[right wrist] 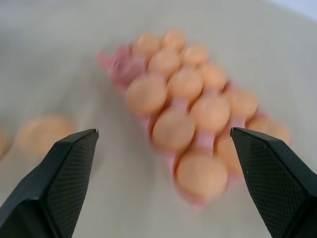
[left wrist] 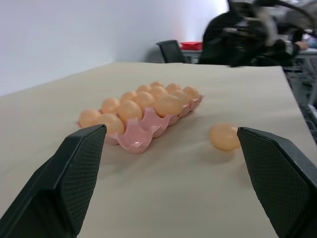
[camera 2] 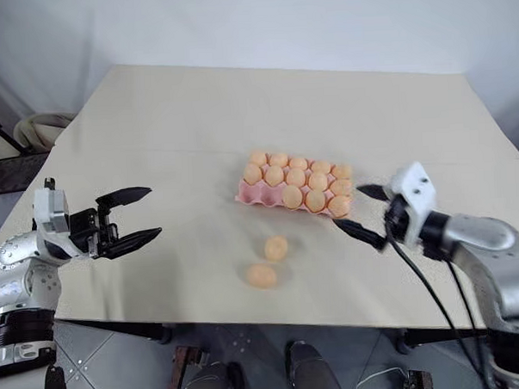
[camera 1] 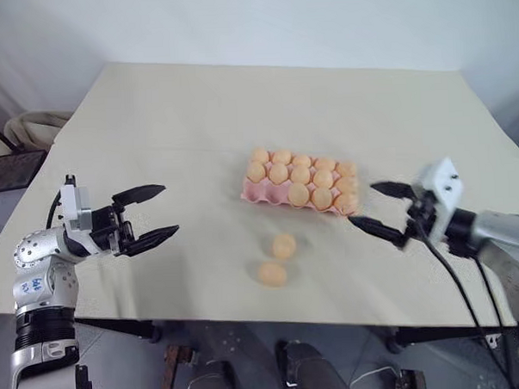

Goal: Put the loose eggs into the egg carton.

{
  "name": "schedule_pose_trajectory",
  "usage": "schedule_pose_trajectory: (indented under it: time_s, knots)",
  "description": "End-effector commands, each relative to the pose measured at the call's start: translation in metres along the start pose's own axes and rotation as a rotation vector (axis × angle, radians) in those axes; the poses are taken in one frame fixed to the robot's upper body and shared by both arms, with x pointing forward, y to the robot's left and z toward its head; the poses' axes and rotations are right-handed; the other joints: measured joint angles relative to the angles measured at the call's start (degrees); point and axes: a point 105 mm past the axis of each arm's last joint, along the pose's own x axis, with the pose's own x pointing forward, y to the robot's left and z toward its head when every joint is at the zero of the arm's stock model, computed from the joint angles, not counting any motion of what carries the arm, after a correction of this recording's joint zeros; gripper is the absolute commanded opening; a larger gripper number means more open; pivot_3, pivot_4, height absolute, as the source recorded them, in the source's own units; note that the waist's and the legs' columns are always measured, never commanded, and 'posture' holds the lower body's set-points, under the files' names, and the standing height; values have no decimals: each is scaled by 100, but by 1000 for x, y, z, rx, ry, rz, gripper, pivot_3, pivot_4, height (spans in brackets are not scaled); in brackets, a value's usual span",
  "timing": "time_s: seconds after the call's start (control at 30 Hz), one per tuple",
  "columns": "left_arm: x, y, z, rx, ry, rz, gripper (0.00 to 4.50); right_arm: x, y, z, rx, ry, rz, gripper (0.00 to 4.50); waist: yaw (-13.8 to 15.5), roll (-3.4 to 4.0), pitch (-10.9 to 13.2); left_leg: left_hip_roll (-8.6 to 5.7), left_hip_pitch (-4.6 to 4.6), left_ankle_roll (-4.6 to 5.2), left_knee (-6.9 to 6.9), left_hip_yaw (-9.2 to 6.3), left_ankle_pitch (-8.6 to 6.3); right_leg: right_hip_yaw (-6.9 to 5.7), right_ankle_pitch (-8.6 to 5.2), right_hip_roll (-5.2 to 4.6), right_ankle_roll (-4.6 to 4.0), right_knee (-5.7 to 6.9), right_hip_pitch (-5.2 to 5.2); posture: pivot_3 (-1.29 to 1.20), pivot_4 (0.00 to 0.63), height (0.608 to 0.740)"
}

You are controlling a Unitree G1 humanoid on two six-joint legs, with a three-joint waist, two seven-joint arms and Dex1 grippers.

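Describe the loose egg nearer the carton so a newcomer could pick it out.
Start at the flat pink moulded egg carton near the middle of the beige cloth-covered table. On the bare cloth between the carton and the table's near edge lie two small smooth orange-tan eggs. The one meant is nearer the carton; its twin lies closer to the table edge.

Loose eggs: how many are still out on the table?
2: one loose egg lies just in front of the egg carton, the other beside it, nearer the table's front edge. Neither gripper holds one.
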Motion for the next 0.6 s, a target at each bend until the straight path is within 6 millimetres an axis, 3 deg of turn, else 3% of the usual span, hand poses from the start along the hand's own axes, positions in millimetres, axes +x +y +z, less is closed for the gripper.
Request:
schedule_pose_trajectory:
  time_s: [0.03, 0.23, 0.6]
  knots:
    - [-4, 0, 7, 29, 14, 28, 4500, -21, 12, 13, -50, -54, 68, 4466, -16, 0, 0, -1, 3, 1, 3, 0, 0, 1, 0, 0, 1, 3, 4, 0, 150, 740]
    - [-6, 1, 3, 25, 45, 113, 4500, -35, 25, 5, -65, -54, 140, 4466, -29, 0, 0, -2, 19, 7, 5, -3, 11, 2, 7, -3, 3, 8, 17, 0, 150, 740]
    - [4, -28, 4, -2, 55, 260, 4500, -31, 25, 11, -73, -85, 180, 4466, -17, 0, 0, -1, 18, -3, -4, -15, 11, -3, 3, -7, -7, 6, 17, 0, 150, 740]
